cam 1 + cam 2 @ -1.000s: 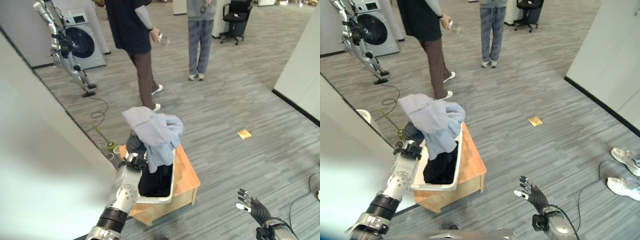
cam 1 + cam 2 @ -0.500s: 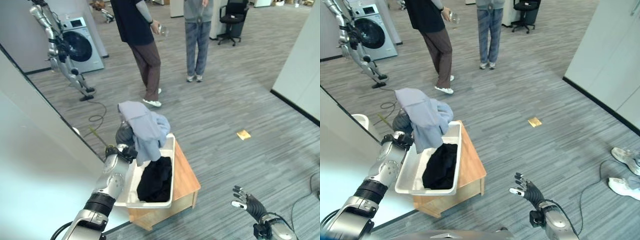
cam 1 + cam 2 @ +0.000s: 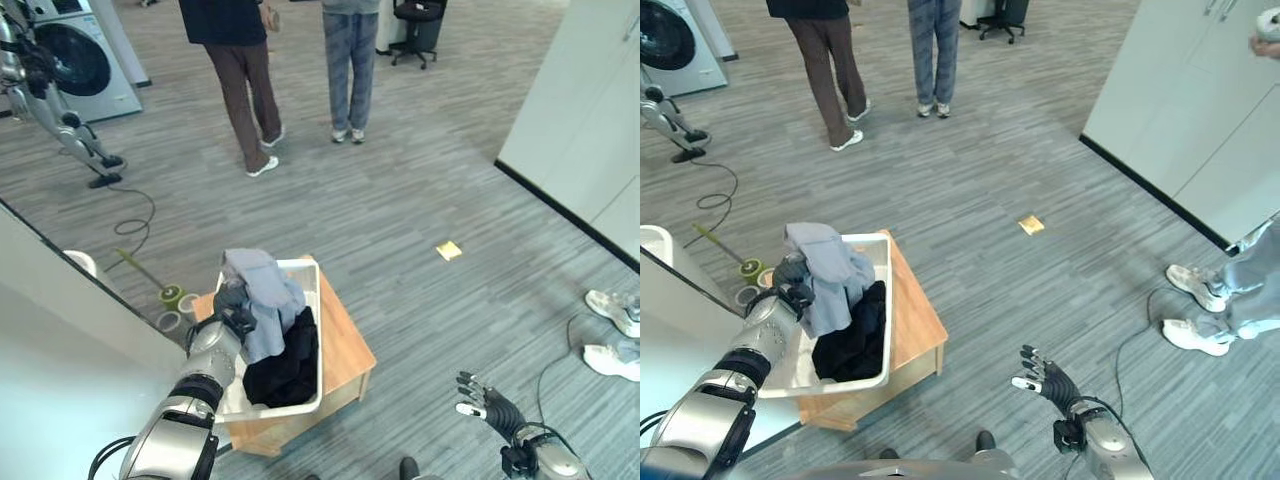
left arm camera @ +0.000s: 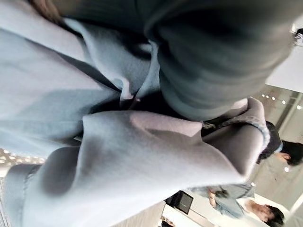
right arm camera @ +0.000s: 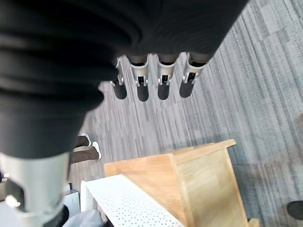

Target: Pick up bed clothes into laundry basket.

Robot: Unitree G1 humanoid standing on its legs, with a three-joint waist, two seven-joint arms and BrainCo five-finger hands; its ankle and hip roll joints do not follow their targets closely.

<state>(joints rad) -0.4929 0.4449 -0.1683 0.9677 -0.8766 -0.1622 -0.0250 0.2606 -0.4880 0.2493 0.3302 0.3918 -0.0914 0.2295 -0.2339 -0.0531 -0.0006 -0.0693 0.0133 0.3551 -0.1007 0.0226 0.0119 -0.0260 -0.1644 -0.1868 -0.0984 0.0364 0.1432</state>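
In the left eye view, the white laundry basket (image 3: 312, 300) sits on a low wooden table (image 3: 350, 345). A light blue garment (image 3: 262, 300) hangs over its 10 o'clock rim above black clothing (image 3: 285, 365). The left hand (image 3: 232, 305) is tucked against the blue cloth; its grip cannot be told. Two people (image 3: 240, 70) stand at 12 o'clock.

The right eye view shows the right hand (image 3: 1042, 376) at 5 o'clock, fingers spread, holding nothing.

The left wrist view shows blue fabric pressed close.

The right wrist view shows straight fingers (image 5: 142, 87) above the floor beside the table.
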